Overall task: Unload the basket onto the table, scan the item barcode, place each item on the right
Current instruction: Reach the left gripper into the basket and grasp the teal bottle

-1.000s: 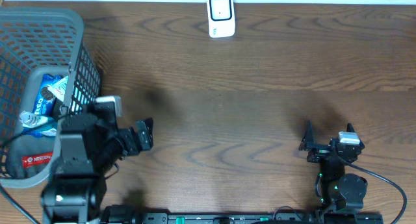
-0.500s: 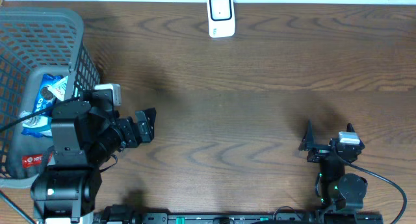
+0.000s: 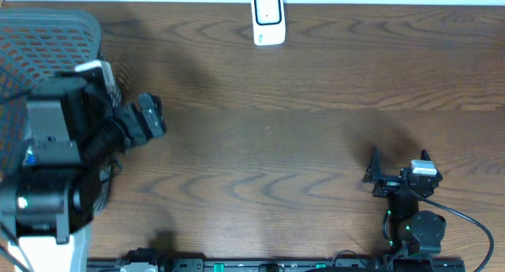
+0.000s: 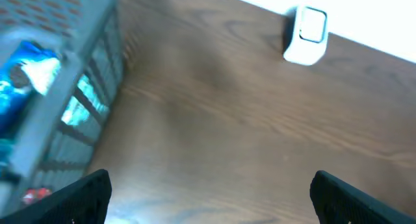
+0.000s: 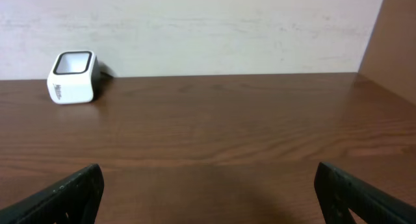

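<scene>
- The right claw sits low at the near edge of the table, its 2 fingers spread wide with nothing between them.
- The left claw is raised beside the basket at the left end of the table. Its 2 fingers are also wide apart and hold nothing.
- The item to scan, a blue packet, lies inside the basket just behind the grey rim. From above, the left arm hides most of it.
- It looks like a film-wrapped snack pack, so I judge it light, a little crinkly and slippery, and easy to crush if squeezed hard.
- The best hold is probably across the narrow width near the middle, where the contents give the wrapper some firmness. The loose sealed ends would likely slip or fold.
- No barcode shows from here, and the left wrist view is blurred. Which face carries it cannot be told, so the grip should leave both broad faces as open as it can.
- The basket walls are tall mesh, so the claw likely needs to come down from above, not in from the side, with a straight lift to keep the packet off the rim.
- The scanner, a small white block with a dark window, stands at the far edge of the table, well apart from the basket and both claws.
</scene>
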